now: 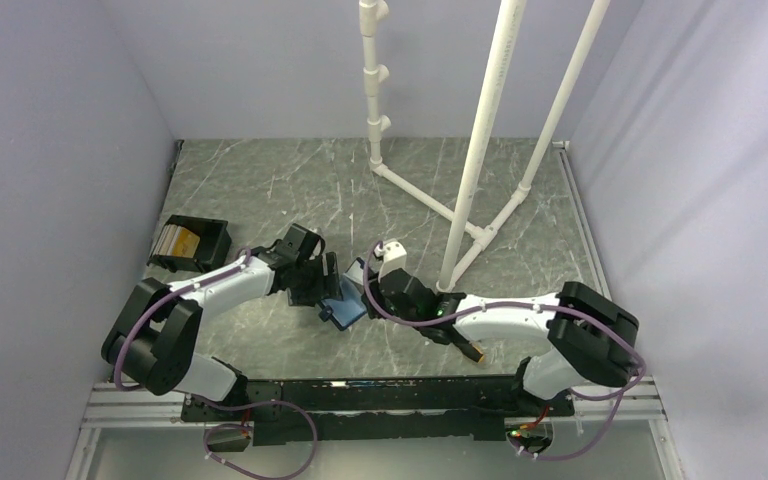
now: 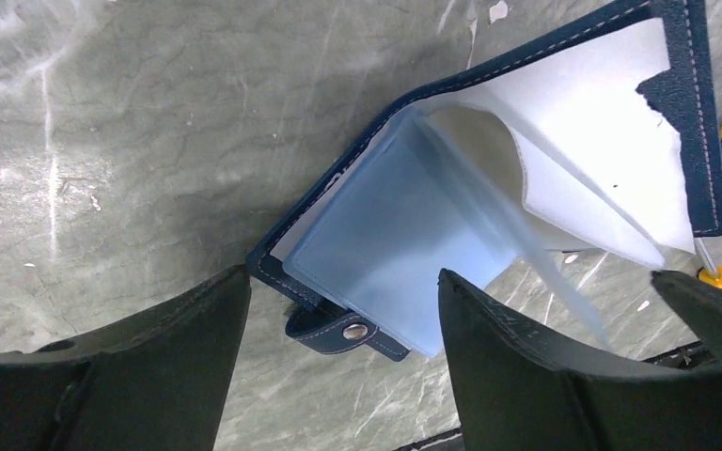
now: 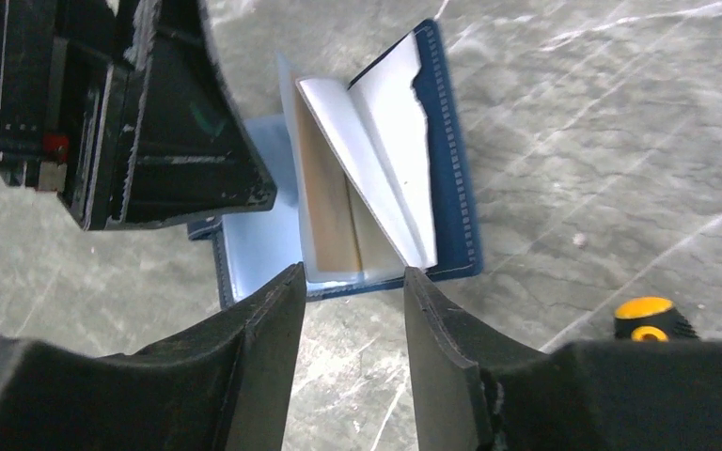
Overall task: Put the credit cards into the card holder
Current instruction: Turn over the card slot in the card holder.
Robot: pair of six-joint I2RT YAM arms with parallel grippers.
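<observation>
Card holder (image 3: 453, 169) is lying splayed open near the middle of the table (image 1: 260, 180), toward its near edge, its pale leaves fanning up so that a pocket is gaping. No credit card is showing in the open sleeves. The left gripper (image 2: 343, 277) is hovering with its fingers spread wide either side of the clasp corner, gripping nothing, seemingly to steady the case. The right gripper (image 3: 353, 272) is standing parted and empty at the edges of the raised leaves, placed, I judge, to part them.
</observation>
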